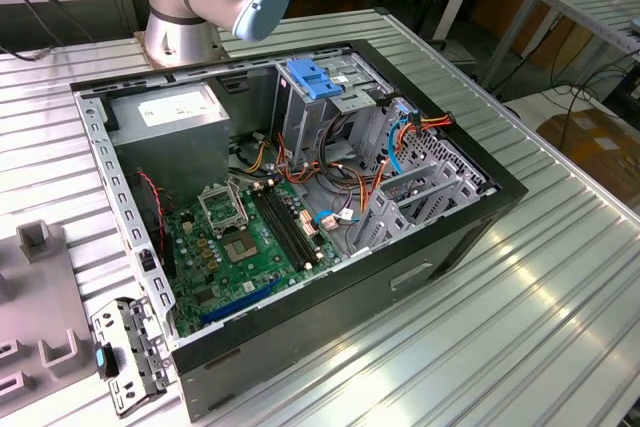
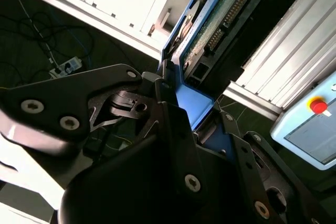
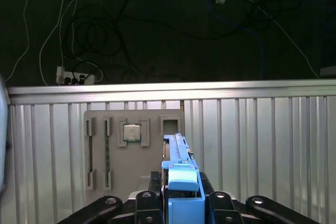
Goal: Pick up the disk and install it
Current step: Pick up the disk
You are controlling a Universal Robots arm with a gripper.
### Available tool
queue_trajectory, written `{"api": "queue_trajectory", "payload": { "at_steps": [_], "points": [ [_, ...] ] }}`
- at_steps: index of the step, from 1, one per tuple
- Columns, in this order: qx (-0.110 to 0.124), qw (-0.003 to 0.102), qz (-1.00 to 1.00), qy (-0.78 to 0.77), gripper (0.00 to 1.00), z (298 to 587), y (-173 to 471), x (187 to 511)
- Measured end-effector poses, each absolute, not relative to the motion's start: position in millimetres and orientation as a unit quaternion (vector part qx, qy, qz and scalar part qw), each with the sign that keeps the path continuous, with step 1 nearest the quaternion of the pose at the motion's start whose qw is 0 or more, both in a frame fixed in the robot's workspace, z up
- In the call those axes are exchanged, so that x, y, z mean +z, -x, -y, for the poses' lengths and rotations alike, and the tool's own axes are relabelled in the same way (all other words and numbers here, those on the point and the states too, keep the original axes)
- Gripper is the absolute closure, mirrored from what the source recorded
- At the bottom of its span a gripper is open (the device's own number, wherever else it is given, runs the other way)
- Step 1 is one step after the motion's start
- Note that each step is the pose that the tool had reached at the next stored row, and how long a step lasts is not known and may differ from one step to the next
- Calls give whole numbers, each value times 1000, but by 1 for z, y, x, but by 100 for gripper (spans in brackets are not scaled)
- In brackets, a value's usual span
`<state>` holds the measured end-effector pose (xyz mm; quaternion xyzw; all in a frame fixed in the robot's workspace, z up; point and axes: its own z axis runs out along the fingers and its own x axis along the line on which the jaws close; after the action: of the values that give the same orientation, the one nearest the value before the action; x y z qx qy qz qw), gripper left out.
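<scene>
Currently gripped: the disk, held on edge in my end effector, whose jaws are clenched on its two broad faces.
Where the disk is: lifted off the table and sticking out past my fingertips.
Shape: a flat, thin rectangular slab with straight edges.
Materials: silvery metal body, a blue plastic rail along the side, and a bare green circuit board with a connector row on one face.
Handling, as I judge it: dense and rigid, so it will not flex. The smooth metal could slip, and it looks sensitive to knocks.
Best hold, as I judge it: across the flat faces near the middle, with light pressure on the board side.
Beyond my end effector: a grey moulded tray with slots, a square processor chip seated in one, on the ribbed aluminium table.
Computer case: an open black shell. I cannot tell where it lies relative to my end effector.
</scene>
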<state>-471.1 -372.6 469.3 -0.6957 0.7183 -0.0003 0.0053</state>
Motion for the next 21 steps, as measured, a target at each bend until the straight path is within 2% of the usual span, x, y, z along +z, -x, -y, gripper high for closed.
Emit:
{"api": "queue_trajectory", "payload": {
  "at_steps": [21],
  "points": [
    [0, 5, -718, 696, 63, 373, 470, 493]
  ]
}}
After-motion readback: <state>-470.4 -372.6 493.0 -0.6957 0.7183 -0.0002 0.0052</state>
